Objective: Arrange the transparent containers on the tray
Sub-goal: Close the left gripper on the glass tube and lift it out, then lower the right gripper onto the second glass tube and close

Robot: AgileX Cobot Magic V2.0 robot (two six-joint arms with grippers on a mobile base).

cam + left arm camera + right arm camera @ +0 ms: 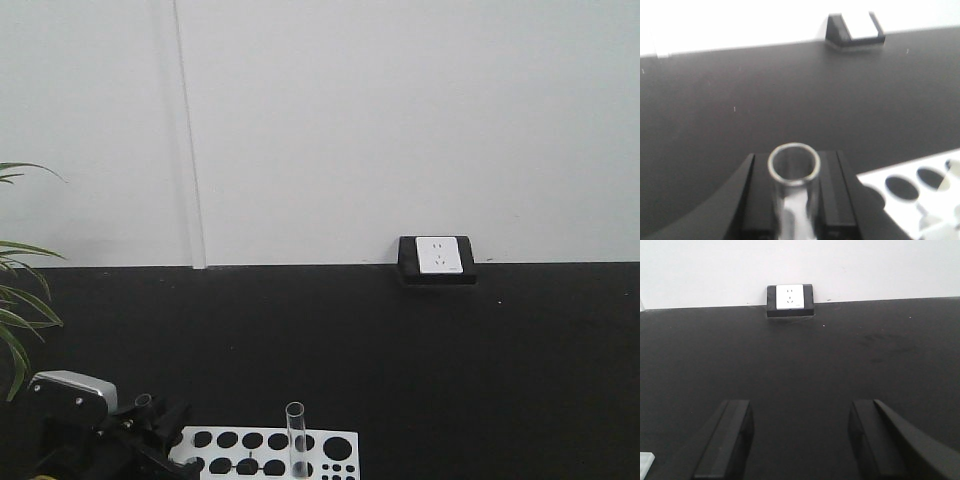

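One clear glass test tube stands upright in a hole of the white perforated tray at the bottom of the front view. My left gripper is shut on a second test tube, whose round rim points toward the camera; this gripper sits just left of the tray, and the held tube's rim shows above it. The tray's corner with dark holes lies to the lower right in the left wrist view. My right gripper hangs open over the bare black table, holding nothing.
A black-framed white power socket sits at the table's back edge against the white wall. Green plant leaves reach in from the left. A white tray corner shows at the lower left of the right wrist view.
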